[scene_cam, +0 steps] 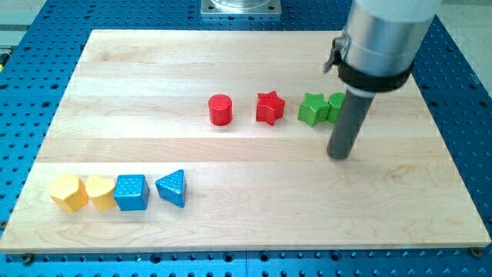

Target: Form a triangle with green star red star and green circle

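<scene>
My tip [339,155] sits just below the green circle [336,106], which touches the green star [312,109]; the red star [270,108] lies left. No pincer: only a bare rod.

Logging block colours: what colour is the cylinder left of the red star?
Red; the cylinder shows plainly in the camera view.

Green circle [336,106] half behind rod [350,123]
</scene>
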You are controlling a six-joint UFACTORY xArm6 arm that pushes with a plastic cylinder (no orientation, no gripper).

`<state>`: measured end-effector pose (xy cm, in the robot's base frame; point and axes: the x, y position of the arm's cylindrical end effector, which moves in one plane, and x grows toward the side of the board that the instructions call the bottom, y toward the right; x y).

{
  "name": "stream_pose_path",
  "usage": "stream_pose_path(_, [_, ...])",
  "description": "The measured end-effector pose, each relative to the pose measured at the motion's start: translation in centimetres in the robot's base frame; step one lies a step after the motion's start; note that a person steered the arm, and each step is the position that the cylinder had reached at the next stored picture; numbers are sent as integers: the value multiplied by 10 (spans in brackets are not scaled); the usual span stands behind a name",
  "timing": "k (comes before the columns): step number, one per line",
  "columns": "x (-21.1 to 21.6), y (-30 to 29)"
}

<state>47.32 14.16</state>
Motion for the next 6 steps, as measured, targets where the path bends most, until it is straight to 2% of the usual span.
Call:
stream_pose_path(1, [-35,-11])
stream_pose_path(3, [-74,-114])
stream_pose_path(4, [-83,-94])
stream_pose_path(5, [-74,-56])
stream_pose_path(6, [-58,-46])
